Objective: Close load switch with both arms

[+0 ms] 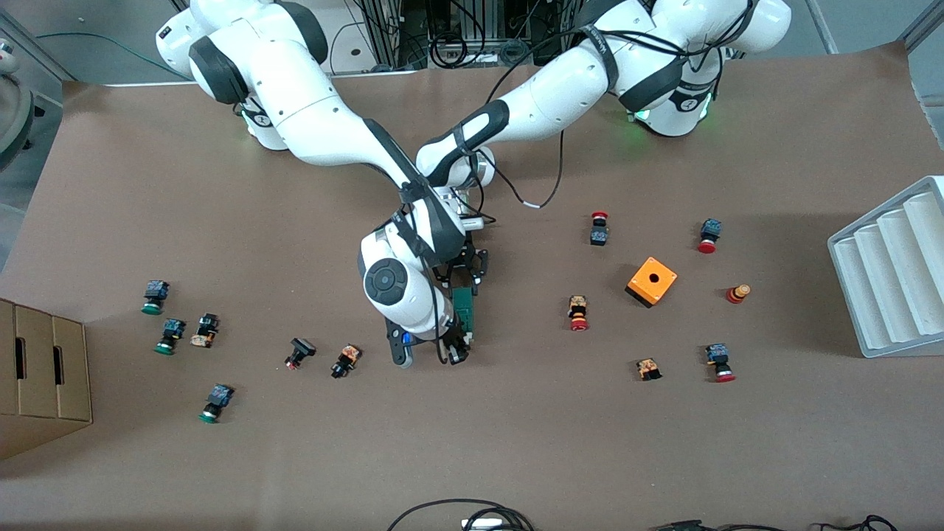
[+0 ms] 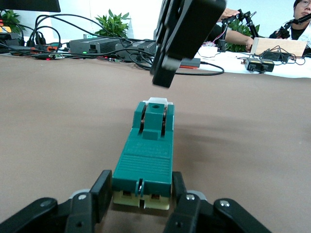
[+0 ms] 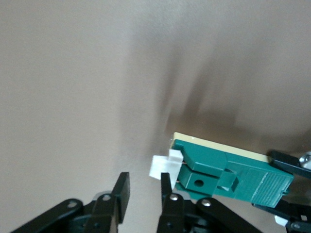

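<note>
Load switch (image 2: 146, 160): dark-green narrow block, lying flat on the brown surface (image 1: 516, 442) near its middle, white tab at the end toward the front camera, a raised green lever block with a small hole just beside that tab.

Left gripper (image 2: 141, 196): jaws closing on the base end of the load switch, one pad on each long side, holding it down on the surface.

Right gripper (image 3: 143, 194): hanging low over the tab end, jaws standing narrowly apart and empty, one fingertip just beside the white tab; whether it is touching the tab is not clear.

Step in hand, as I am judging it: bracing with the left arm while the right opens and draws away from the switch. The next move is taking the right arm clear and letting go of the switch with the left.

Surroundings: orange box (image 1: 652, 281) with a hole toward the left arm's end; small red-capped and green-capped push buttons scattered at both ends; grey ribbed tray (image 1: 896, 265); cardboard box (image 1: 37, 376).

Writing: none readable on the switch or the surface.
</note>
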